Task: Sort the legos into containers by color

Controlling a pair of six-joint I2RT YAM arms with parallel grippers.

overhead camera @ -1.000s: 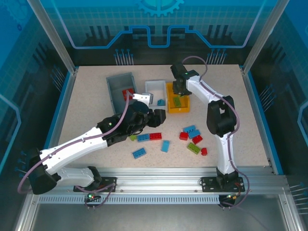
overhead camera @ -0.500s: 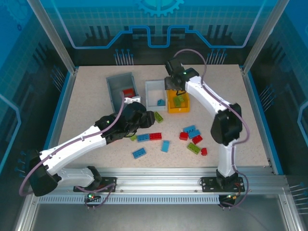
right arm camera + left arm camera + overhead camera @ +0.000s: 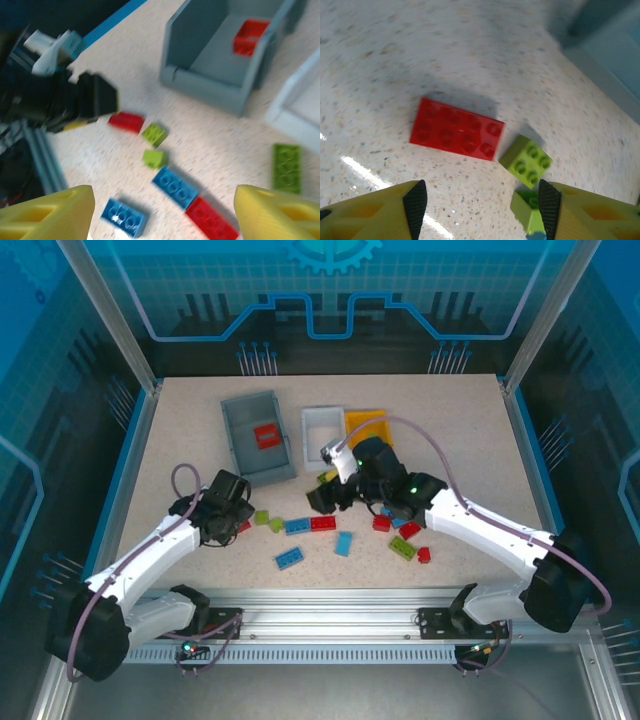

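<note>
The left claw (image 3: 481,207) is held open and empty over the desk (image 3: 380,60), just short of a long red brick (image 3: 456,135) and a lime green brick (image 3: 526,160). The right claw (image 3: 162,210) is spread wide, nothing gripped, above a blue brick (image 3: 175,186). A second red brick (image 3: 266,436) is seen inside the dark grey bin (image 3: 245,460), with the white bin (image 3: 322,425) and yellow bin (image 3: 368,423) set alongside.

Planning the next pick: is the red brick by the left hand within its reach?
Probably yes: the open left hand hovers just short of the red brick, which lies flat, uncovered.
</note>
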